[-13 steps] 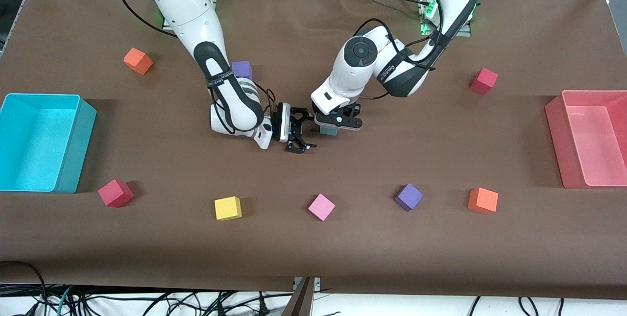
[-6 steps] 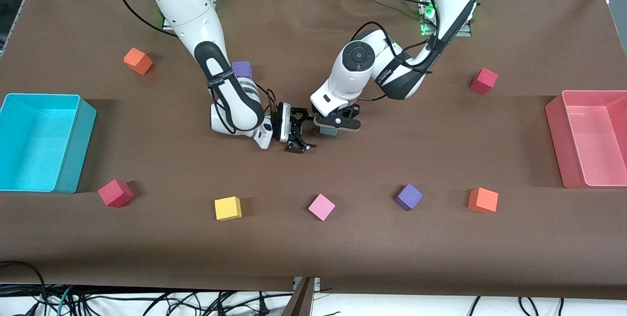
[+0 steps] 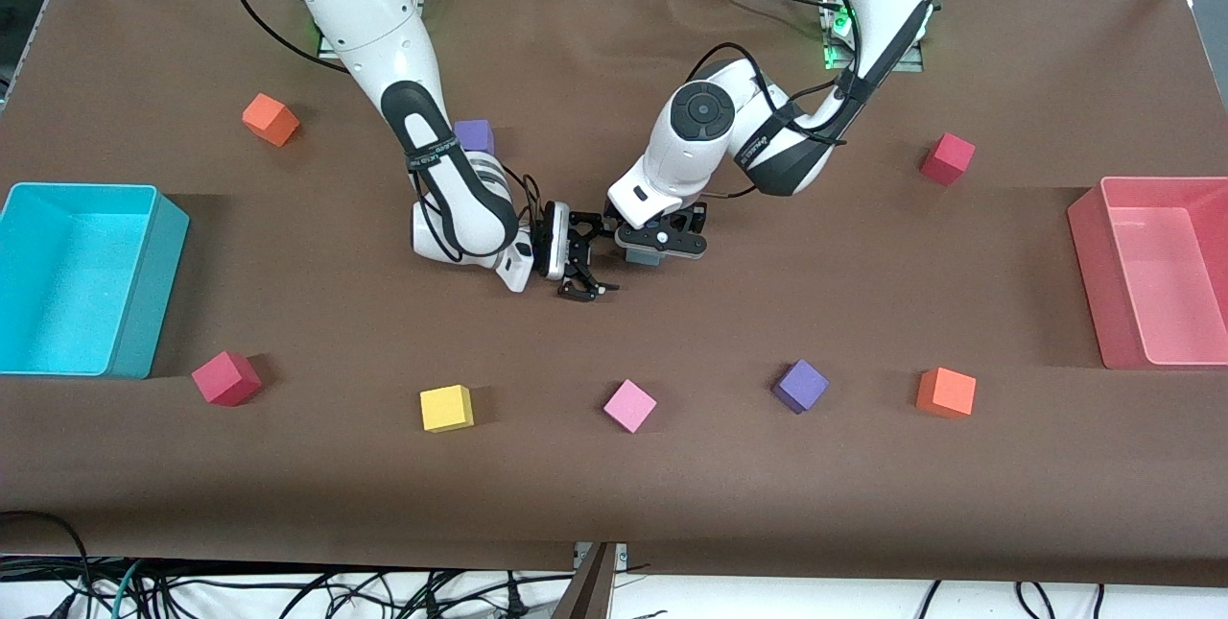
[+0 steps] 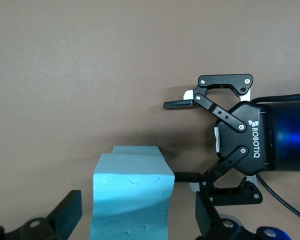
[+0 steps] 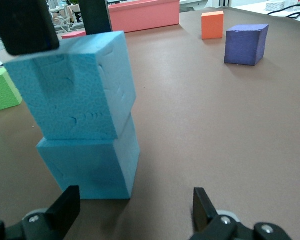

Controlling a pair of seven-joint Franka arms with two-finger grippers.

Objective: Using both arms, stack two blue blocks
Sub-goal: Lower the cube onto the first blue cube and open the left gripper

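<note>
The two blue blocks sit mid-table as a stack, upper block on lower block. The upper one is twisted a little and overhangs one edge of the lower.

Left gripper hangs straight over the stack. Its fingers are spread to either side of the upper block with a gap on each side, so it grips nothing.

Right gripper lies low over the table beside the stack, spread wide and empty. One fingertip is very close to the blocks.

Risks as we judge them:
- A left finger dragging the foam on the way up could tip or spin the upper block off.
- A sideways sweep of the right gripper could knock the lower block.

Room: straight up is free for the left arm. The table lies bare around the stack. The purple cube and pink cube are well apart from it.
</note>
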